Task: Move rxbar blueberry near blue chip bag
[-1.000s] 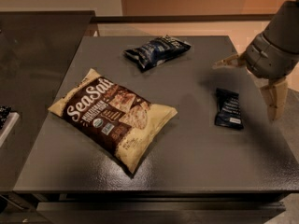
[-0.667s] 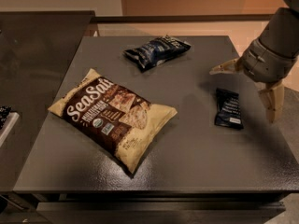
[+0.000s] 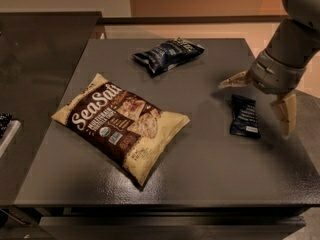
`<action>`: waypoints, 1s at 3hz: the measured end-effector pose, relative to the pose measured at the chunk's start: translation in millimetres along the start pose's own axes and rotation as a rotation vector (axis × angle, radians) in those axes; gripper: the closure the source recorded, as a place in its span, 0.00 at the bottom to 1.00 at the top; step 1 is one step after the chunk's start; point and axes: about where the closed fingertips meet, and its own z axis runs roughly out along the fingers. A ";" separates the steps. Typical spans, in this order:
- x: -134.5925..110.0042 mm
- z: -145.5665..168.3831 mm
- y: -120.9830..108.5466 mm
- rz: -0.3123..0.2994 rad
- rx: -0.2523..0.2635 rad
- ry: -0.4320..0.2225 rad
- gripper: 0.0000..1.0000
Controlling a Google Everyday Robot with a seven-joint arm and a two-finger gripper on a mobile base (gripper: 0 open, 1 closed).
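The rxbar blueberry (image 3: 244,116) is a small dark navy bar with white lettering, lying flat on the right side of the dark table. My gripper (image 3: 256,101) hangs over it with its two tan fingers spread wide, one finger (image 3: 235,80) to the bar's upper left and the other (image 3: 286,113) to its right. Nothing is held. The blue chip bag (image 3: 167,55) is a glossy, wrinkly dark blue bag lying at the far middle of the table, well away from the bar.
A large cream-and-brown "Sea Salt" bag (image 3: 120,125) lies left of centre on the table (image 3: 210,159). A darker counter (image 3: 35,64) adjoins on the left. The table's right edge runs just beyond the gripper.
The gripper has shifted slightly left and down towards the bar, fingers still spread. The bar and both bags have not moved.
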 end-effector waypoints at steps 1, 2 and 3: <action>-1.2 8.0 0.1 -0.013 -0.022 0.001 0.00; -0.6 13.8 1.3 -0.015 -0.039 0.010 0.18; 3.6 15.4 1.6 -0.002 -0.047 0.022 0.41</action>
